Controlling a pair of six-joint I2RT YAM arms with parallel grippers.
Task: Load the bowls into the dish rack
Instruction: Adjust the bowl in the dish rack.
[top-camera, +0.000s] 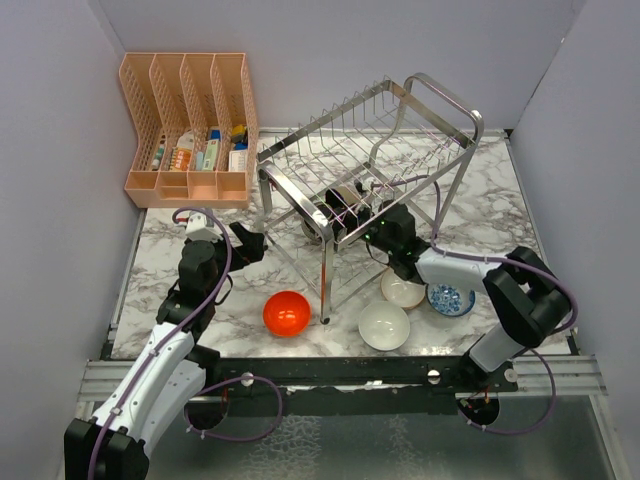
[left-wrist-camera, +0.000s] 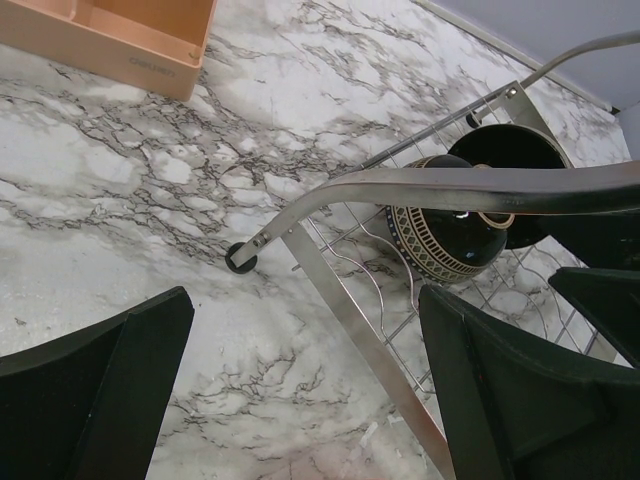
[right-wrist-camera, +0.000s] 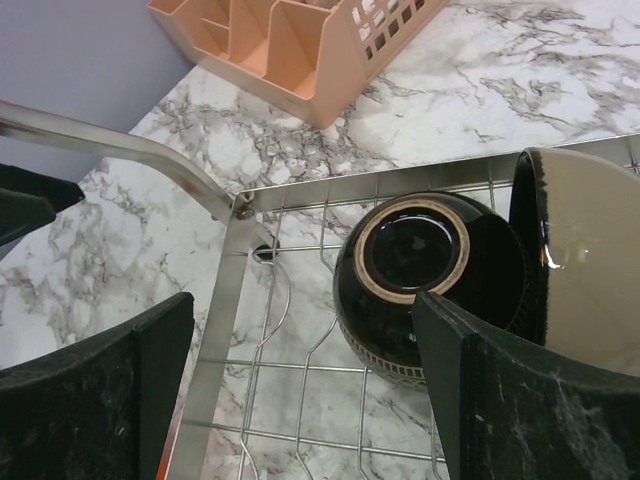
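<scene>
While both jaws gape empty, a dark bowl sits by the dish rack corner rail.

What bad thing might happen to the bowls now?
1. The right end effector sits open inside the dish rack beside the tipped dark bowl; backing out might nudge it rolling.
2. That arm passes close by the beige bowl and blue-patterned bowl, so a swing may knock them.
</scene>
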